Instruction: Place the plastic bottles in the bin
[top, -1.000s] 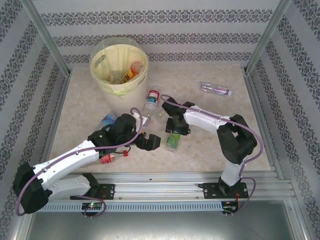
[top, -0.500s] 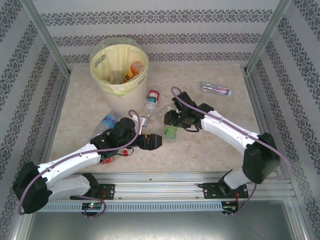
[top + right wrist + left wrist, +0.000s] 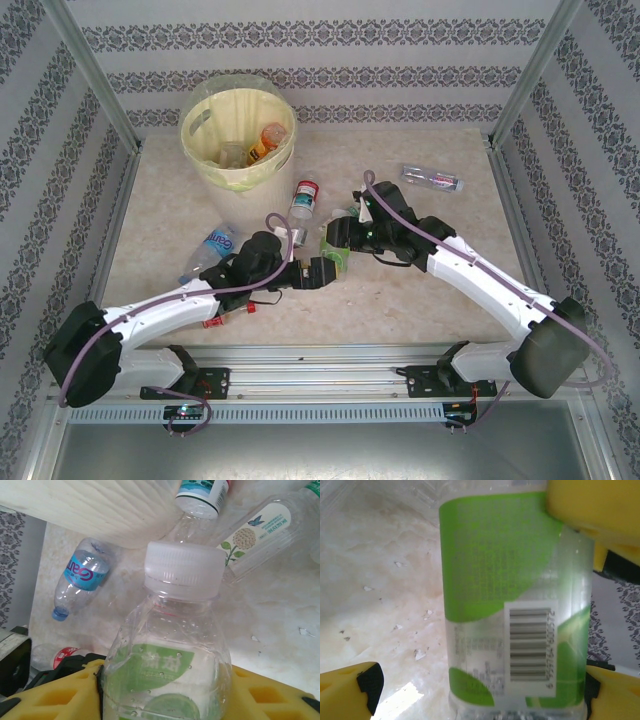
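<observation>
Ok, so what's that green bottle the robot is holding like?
The green bottle is small, clear plastic, and looks empty apart from tiny droplets inside. It has a white cap, a bright green label and a black barcode. The right pincer squeezes its body between yellow pads. The left pincer is open around it, with one pad clear of it.

A green-labelled clear bottle point(image 3: 336, 257), white cap, mid-table; blue-labelled bottle point(image 3: 212, 244) lies nearby; cream bin point(image 3: 232, 178) holds an orange bottle point(image 3: 266, 142).

Right claw point(image 3: 165, 700) clamped on green-label bottle point(image 3: 175, 630); left claw point(image 3: 480, 692) apparently spread wide, fingers point(image 3: 342, 692) straddling it.
</observation>
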Controlling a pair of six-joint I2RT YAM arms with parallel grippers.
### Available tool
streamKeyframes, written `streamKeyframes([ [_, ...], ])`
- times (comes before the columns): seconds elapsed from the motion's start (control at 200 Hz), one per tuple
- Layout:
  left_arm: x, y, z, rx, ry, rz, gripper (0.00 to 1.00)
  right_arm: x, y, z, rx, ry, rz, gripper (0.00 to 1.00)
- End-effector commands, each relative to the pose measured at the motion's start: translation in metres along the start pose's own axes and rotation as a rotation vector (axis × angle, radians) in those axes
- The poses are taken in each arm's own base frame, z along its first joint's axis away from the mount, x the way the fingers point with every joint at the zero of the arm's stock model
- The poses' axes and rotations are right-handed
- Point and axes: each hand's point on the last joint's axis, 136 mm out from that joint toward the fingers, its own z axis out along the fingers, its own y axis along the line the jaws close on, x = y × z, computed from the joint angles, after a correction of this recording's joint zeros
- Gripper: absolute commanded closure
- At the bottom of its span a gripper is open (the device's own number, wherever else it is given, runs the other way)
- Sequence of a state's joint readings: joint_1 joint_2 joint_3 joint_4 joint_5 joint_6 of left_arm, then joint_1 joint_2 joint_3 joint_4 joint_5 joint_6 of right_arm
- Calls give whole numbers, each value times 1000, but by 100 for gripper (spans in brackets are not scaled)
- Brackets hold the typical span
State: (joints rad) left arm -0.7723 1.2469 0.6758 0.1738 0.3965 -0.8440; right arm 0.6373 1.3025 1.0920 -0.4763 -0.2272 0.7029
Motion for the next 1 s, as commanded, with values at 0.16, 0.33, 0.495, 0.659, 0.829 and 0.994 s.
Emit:
streamKeyframes([
  [0.16,-19,-34,7,125,-38,-12,13,3,14,-6,-73,2,-19,46],
  [0.33,-19,-36,9,126,-27,0,28,5,9,-6,-57,1,-20,46],
  [0.495,-20,-41,9,141,-19,14,37,6,5,-8,-37,-2,-32,41],
  [0.659,-23,-41,5,125,-35,29,39,3,1,-17,-52,-8,-29,26],
  [0.829,-27,-41,3,102,-46,43,39,-6,2,-46,-132,-30,9,16],
  [0.994,-35,-43,5,87,-62,46,39,-18,6,-76,-211,-80,-49,8],
])
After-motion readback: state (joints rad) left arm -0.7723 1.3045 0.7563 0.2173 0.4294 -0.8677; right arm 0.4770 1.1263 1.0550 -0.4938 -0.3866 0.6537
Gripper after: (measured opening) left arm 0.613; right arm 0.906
